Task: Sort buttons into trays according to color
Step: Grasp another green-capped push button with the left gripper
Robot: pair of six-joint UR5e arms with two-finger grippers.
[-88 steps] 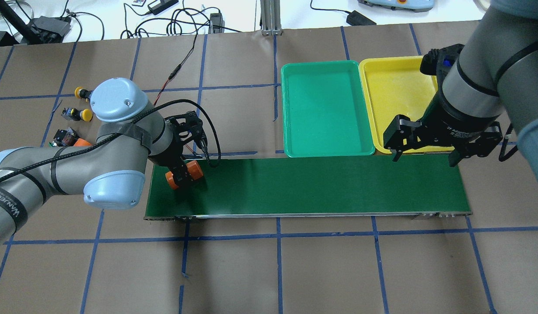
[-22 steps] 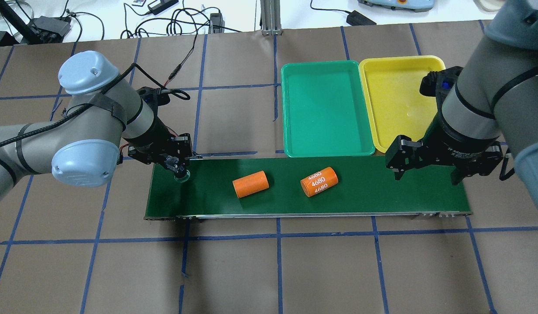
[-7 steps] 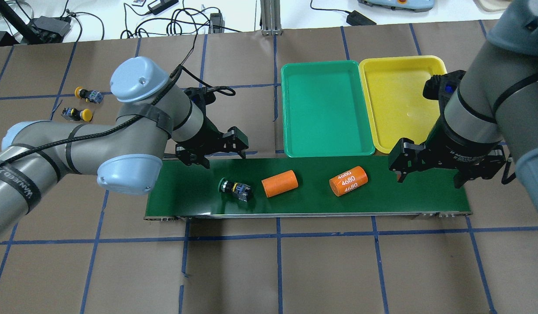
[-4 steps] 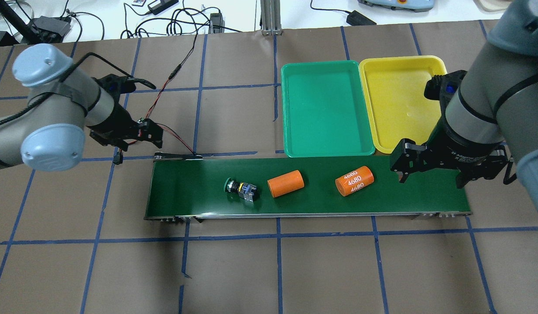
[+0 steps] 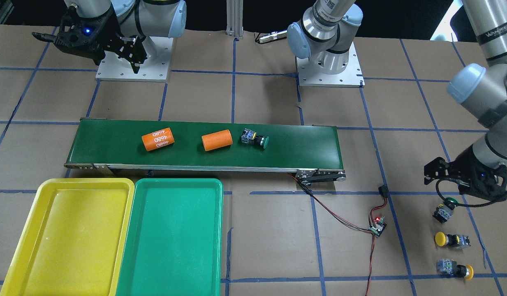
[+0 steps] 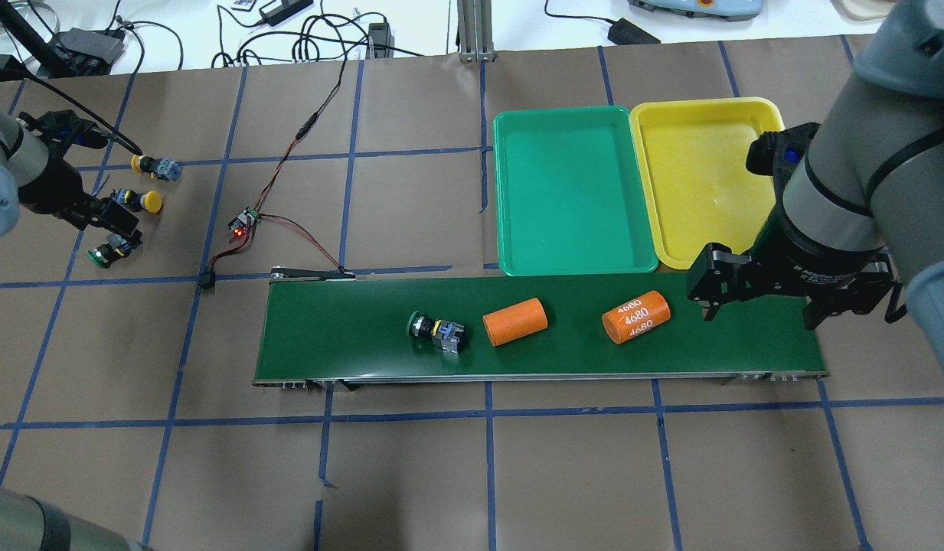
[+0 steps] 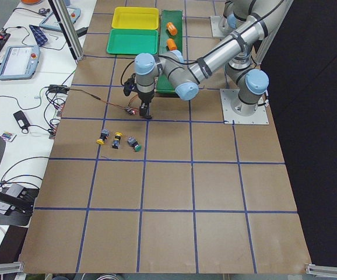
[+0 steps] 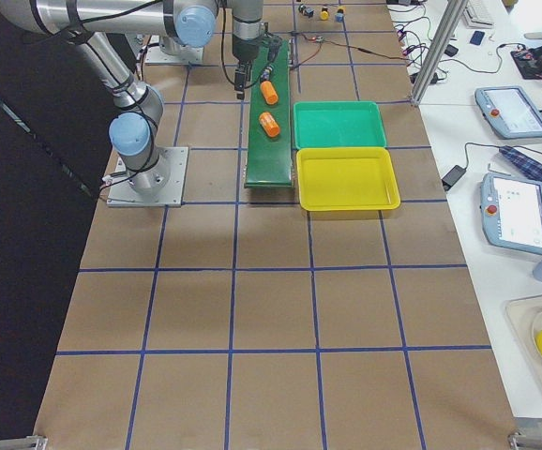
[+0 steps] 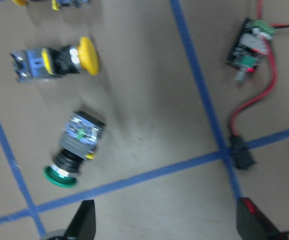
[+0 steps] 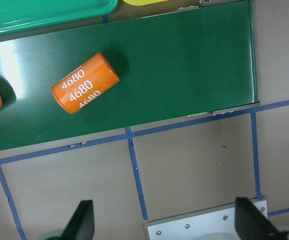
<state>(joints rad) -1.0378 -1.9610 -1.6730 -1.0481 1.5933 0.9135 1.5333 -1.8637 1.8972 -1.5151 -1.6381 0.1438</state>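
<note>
Here, the left claw (image 9: 167, 226) hangs open near a green button (image 9: 75, 149).

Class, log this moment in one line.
left hand: open, beside green button on table; right hand: open, raised near belt; green button on belt, two orange cylinders; green tray, yellow tray: empty
</note>
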